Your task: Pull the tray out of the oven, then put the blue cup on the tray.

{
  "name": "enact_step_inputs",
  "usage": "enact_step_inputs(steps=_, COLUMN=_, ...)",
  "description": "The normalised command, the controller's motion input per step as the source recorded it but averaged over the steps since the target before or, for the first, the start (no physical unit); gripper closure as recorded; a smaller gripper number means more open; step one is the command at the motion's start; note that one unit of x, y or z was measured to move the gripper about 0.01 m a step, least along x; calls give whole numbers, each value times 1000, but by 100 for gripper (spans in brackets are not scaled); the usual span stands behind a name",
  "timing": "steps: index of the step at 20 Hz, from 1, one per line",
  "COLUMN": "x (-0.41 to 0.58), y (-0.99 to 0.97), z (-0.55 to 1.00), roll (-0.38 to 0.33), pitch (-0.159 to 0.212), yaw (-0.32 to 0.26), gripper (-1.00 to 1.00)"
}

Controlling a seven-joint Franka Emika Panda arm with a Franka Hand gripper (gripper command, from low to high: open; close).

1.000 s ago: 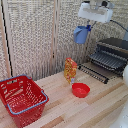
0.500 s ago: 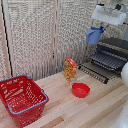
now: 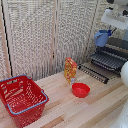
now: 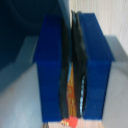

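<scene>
Exterior view: the gripper (image 3: 106, 35) hangs at the exterior view's right with the blue cup (image 3: 103, 38) clamped in it, in the air above the tray (image 3: 107, 60) — which sticks out of the oven (image 3: 118, 49).

oven (image 3: 119, 52) cropped at frame edge, wrist view blurred
</scene>
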Motion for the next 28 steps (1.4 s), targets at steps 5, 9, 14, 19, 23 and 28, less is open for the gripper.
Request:
enact_step_inputs(steps=5, x=34, y=-287, z=-67, roll=-127, pitch=171, yaw=-1, gripper=100)
enact_step_inputs(steps=9, x=111, y=-208, z=-109, roll=-99, pitch=235, yaw=0, gripper=100)
enact_step_inputs(steps=14, x=198, y=-278, z=-134, roll=-49, pitch=120, yaw=4, gripper=100)
enact_step_inputs(steps=19, x=297, y=-346, z=-133, roll=-1, pitch=9, yaw=36, gripper=100)
enact_step_inputs(steps=23, x=147, y=-216, z=-46, roll=-3, pitch=26, yaw=13, gripper=100)
enact_step_inputs(steps=28, x=71, y=-83, z=5, roll=-28, pitch=83, yaw=18, gripper=-100)
